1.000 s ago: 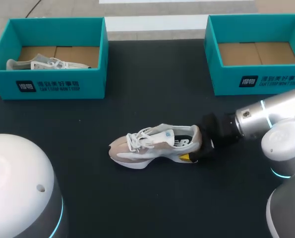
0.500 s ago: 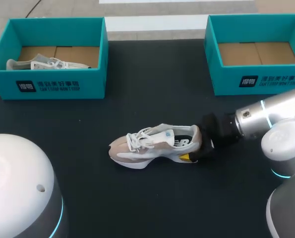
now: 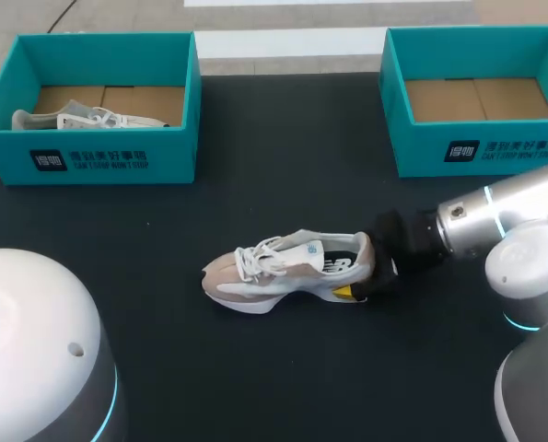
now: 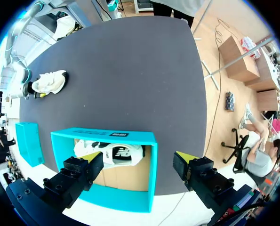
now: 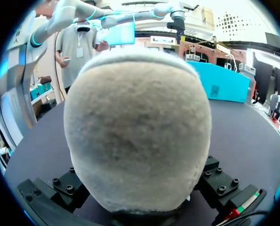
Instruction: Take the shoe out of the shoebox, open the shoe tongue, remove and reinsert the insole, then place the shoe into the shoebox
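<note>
A beige and white shoe (image 3: 283, 272) lies on its sole in the middle of the black table, toe toward the left. My right gripper (image 3: 366, 274) is at its heel, one yellow tip showing under the heel. In the right wrist view the heel (image 5: 137, 136) fills the space between the black fingers (image 5: 67, 186), which press it from both sides. My left gripper (image 4: 137, 162) hangs open high above the left teal shoebox (image 4: 107, 135). That box holds a second shoe (image 4: 114, 153). The shoe on the table (image 4: 50, 82) shows far ahead of the left gripper.
The left shoebox (image 3: 103, 152) with the second shoe (image 3: 80, 118) stands at the back left. An open teal shoebox (image 3: 481, 152) with a bare cardboard floor stands at the back right. My left arm's white housing (image 3: 34, 350) fills the front left corner.
</note>
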